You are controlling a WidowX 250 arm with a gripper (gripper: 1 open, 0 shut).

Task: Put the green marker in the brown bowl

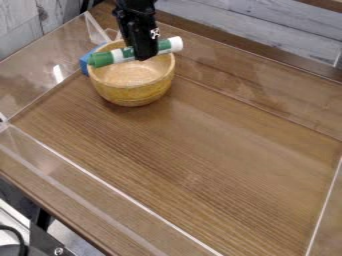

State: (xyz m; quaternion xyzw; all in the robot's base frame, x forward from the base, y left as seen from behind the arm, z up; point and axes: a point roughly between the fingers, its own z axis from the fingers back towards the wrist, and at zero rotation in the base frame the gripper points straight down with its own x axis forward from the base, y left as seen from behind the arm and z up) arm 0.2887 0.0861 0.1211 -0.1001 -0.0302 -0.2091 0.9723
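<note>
The black robot gripper [138, 52] clamps the short green cylinder marker [131, 52] mid-length. Marker lies level, long axis running eight to two o'clock, directly over the round tan wooden bowl [132, 90]

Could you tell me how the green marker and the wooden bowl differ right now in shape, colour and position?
The green marker is a slim cylinder, green with a white end; the wooden bowl is round, wide and light tan. The marker is held off the table in the claw, lying roughly level above the bowl, while the bowl rests upright on the table. The marker's length is about the bowl's width.
</note>
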